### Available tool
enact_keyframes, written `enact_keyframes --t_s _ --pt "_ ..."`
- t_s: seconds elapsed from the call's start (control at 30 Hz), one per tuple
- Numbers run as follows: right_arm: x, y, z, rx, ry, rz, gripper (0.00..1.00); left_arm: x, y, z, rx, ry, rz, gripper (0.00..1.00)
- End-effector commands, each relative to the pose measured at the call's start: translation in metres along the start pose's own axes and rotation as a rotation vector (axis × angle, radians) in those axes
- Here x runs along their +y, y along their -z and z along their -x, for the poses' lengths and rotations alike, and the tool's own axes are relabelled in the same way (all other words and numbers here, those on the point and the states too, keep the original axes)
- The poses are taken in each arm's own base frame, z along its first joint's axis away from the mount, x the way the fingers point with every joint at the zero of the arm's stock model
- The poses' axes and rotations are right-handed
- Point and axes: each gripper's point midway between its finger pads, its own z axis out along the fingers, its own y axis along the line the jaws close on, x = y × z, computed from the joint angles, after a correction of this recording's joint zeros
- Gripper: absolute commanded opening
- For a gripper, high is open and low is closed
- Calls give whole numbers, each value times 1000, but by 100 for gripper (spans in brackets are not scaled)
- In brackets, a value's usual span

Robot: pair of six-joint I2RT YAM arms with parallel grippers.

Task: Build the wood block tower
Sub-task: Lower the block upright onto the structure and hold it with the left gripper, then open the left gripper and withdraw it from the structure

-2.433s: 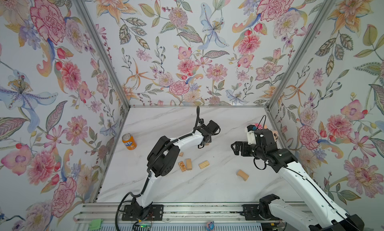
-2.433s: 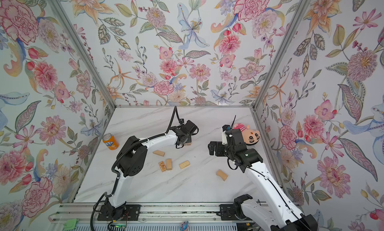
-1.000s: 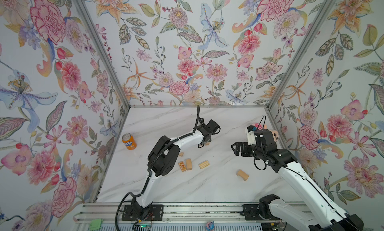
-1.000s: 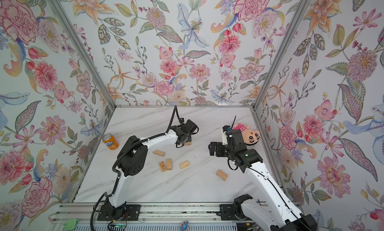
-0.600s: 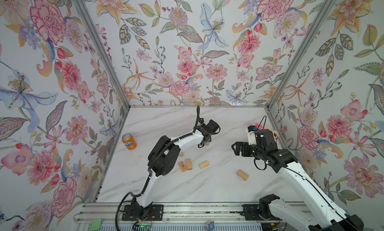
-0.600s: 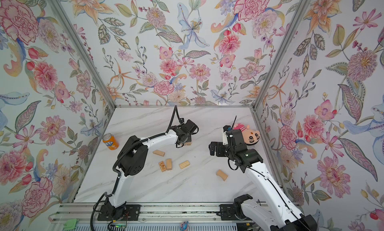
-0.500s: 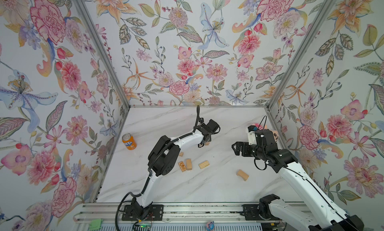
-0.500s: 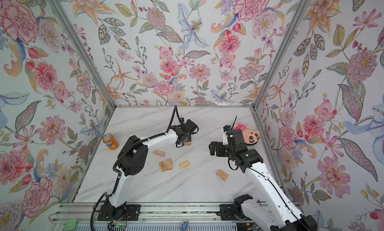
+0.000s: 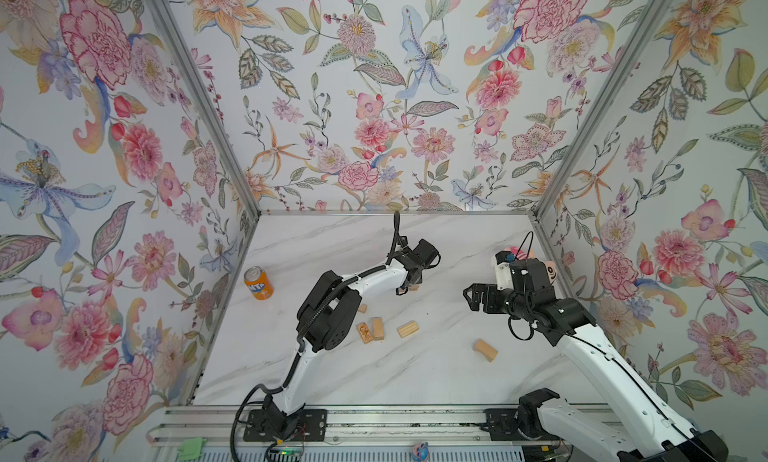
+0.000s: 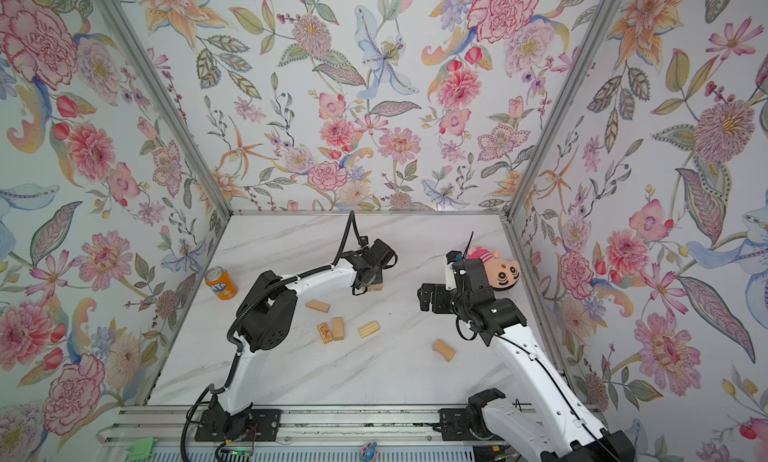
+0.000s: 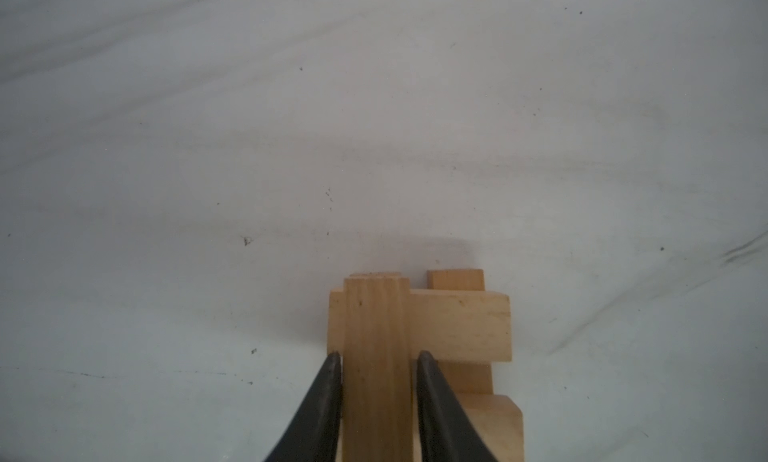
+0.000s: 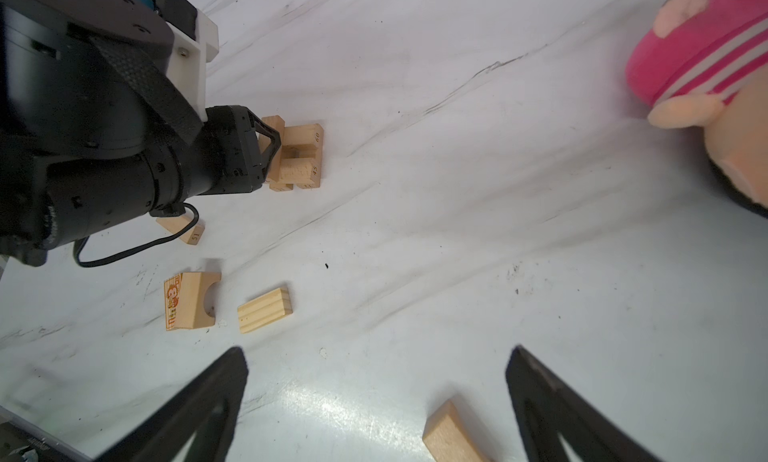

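So, the small tower of pale wood bricks [image 12: 297, 157] sits toward the back of the white marble bench [image 12: 457, 231], mostly hidden by the left arm in both top views. The left arm's black fingers [image 11: 322, 410] sit right up against both sides of the plain top brick [image 11: 376, 314], which lies crosswise on the layer below. Can't tell if they're actually squeezing it. The right arm's fingers [image 12: 525, 372] hang spread wide, holding nothing. An orange-print brick [image 12: 172, 302] and a ridged brick [image 12: 264, 310] lie loose nearer the front.
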Motion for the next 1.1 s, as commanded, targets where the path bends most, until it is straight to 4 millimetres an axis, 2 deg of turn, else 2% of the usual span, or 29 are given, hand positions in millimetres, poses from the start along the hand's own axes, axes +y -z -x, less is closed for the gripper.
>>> enact_keyframes --t_s 0.0,0.3,0.47,0.6,0.83,0.93,1.07 --pt "-2 1 -6 17 8 -2 99 6 -4 6 -9 -15 32 36" --pt "-3 1 -7 18 7 -6 99 6 3 10 -22 -11 27 42" --pt "-3 1 -5 14 7 -7 99 8 20 28 -65 -4 20 47" --pt "-3 1 -5 15 6 -6 99 11 41 44 -107 7 11 48" --pt "-3 3 -4 13 3 -9 99 24 90 73 -208 41 -24 53" --pt "-1 5 -2 13 1 0 99 38 111 76 -243 55 -40 56" --pt "3 6 1 11 -2 11 99 62 130 63 -260 70 -52 58"
